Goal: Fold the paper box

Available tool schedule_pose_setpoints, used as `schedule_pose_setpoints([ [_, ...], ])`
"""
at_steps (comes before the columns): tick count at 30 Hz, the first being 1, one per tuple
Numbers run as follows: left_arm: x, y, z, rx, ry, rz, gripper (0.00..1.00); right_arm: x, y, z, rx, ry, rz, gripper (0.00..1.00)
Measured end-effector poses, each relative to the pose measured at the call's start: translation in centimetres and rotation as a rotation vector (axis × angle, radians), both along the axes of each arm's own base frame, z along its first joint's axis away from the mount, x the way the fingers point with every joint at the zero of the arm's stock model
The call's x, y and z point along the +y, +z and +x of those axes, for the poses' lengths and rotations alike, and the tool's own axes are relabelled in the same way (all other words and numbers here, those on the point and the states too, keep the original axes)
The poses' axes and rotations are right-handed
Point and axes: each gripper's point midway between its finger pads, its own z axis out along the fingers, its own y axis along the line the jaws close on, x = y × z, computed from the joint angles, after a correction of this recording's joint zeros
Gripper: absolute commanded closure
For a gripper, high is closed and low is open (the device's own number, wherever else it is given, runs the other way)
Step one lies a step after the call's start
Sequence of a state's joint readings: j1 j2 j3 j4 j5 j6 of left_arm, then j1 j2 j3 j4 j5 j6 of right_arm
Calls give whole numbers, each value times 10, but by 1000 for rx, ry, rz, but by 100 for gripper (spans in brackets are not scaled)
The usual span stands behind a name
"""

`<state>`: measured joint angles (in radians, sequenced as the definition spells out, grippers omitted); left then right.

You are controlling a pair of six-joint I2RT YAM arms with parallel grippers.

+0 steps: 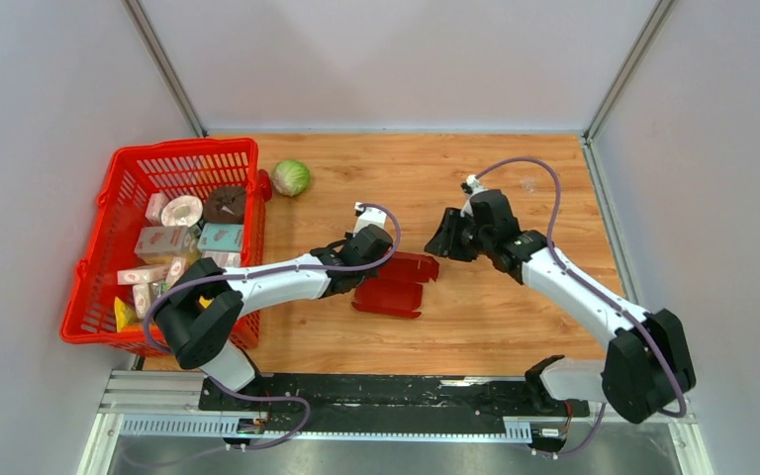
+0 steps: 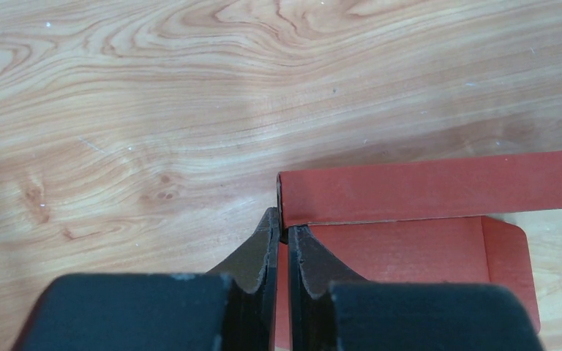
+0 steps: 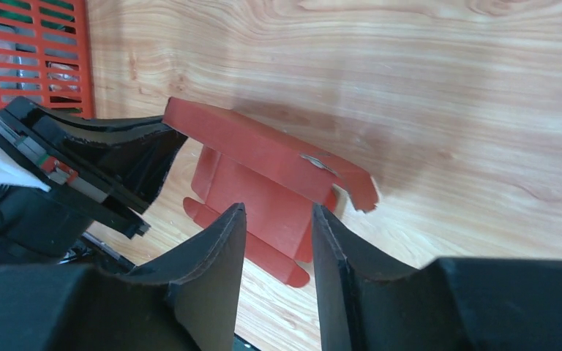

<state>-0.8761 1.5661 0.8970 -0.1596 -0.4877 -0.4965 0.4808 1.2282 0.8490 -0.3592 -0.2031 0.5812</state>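
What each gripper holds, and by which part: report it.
The left gripper pinches the paper box by the end corner of its raised flap. The right gripper holds nothing, its jaws apart.

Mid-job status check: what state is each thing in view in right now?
paper box: partly folded, one long flap raised.
left gripper: shut on the paper box's edge.
right gripper: open, holding nothing, close to the box.
red basket: upright, filled with cartons.
cabbage: lying beside the basket, untouched.
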Motion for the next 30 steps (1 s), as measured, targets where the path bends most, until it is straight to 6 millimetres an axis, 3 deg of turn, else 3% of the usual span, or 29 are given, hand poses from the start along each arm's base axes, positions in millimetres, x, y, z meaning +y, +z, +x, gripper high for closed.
schedule_pose_setpoints([
  [4,2,1,2,-6,21,10,100,19,-8,11,42,26,1,63],
  [8,4,0,3,-5,29,17,100,22,-24,11,92,24,-6,68],
  [19,4,-1,3,-4,31,21,100,32,-37,19,132,7,31,60],
  [30,4,-1,3,-3,30,20,100,45,-48,23,190,-34,165,62],
])
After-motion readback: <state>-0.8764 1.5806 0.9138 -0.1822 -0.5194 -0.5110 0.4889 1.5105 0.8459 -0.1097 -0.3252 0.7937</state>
